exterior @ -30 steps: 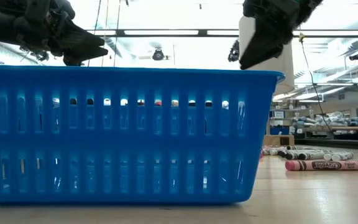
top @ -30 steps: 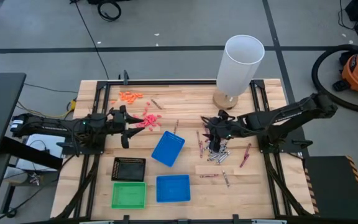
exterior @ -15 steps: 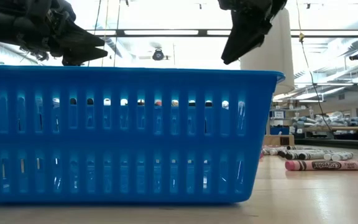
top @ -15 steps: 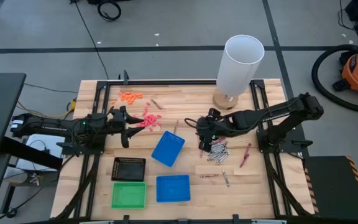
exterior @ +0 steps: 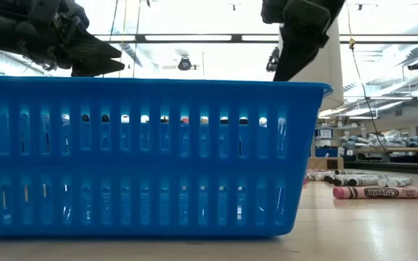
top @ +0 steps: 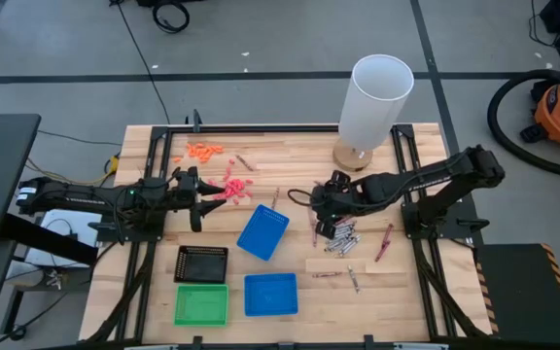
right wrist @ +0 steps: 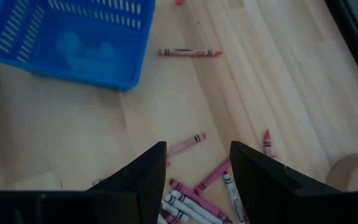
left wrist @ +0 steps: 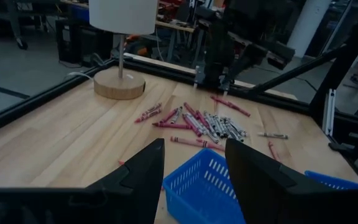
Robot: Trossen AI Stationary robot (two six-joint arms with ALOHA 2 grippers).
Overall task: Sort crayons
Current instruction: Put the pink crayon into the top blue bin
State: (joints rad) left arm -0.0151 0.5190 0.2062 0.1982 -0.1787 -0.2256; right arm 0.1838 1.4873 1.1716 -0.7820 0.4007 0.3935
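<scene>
Reading from the left, you had the left gripper (top: 200, 202) parked with its fingers spread and empty, hovering near the pink bits (top: 233, 187); it was probably waiting clear of the work. The tilted blue basket (top: 262, 232) lay at mid-table, apparently placed within reach of both arms as a bin. Below it sat a black tray (top: 202, 263), a green tray (top: 201, 304) and a second blue tray (top: 270, 295). To the right, the right gripper (top: 325, 209) hung over the crayons (top: 338, 236), its fingers apart and holding nothing, likely lined up for a pick. The crayons lay in a loose pile right of the basket, with strays around it; none was visibly sorted. The table (top: 416, 301) was pale wood. A white cylinder (top: 375, 97) stood at its far edge, on a round wooden base.
</scene>
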